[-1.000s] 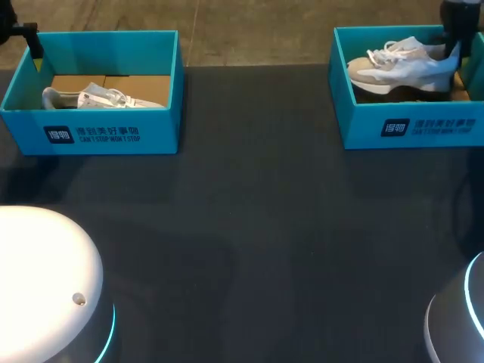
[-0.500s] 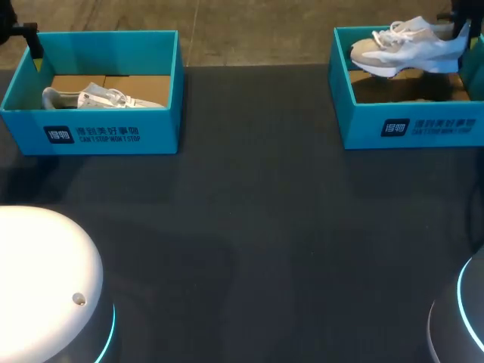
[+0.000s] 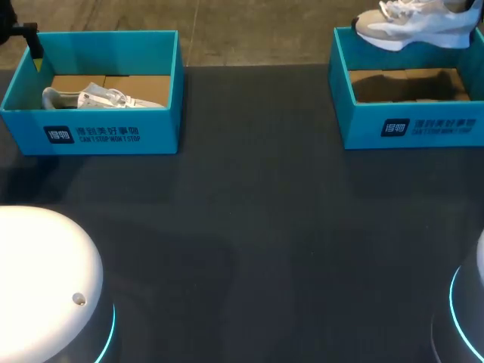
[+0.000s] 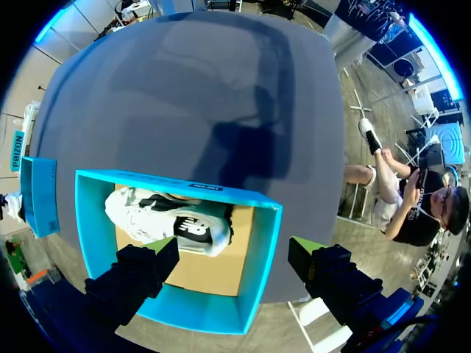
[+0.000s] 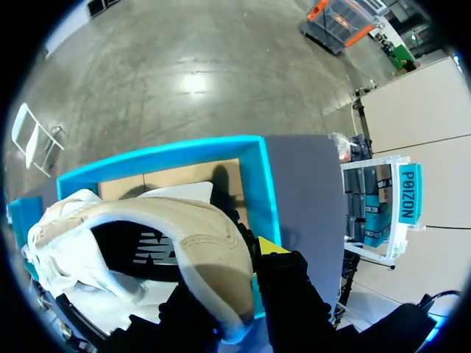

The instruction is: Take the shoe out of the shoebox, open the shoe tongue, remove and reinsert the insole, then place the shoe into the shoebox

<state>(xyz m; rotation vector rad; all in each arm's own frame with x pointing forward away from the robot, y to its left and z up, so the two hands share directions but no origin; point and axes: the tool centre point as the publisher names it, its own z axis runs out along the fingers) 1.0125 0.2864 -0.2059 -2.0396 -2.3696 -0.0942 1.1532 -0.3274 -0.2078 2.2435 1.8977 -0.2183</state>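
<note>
Above shoebox (image 3: 408,125) at two o'clock on bench (image 3: 249,227), shoe (image 3: 408,30) hangs clamped by its heel in right jaws; narrow hold, may pivot and drop. Left jaws apart over ten-o'clock box (image 3: 98,132).

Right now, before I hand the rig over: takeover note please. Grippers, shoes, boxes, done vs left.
The right gripper is shut on the right shoe near its heel, holding it above the right shoebox.
The left gripper is open over the left shoebox; the left shoe lies inside.
Done: right shoe out of its box.
Left: open tongue, pull and refit insole, put shoe back in.
</note>
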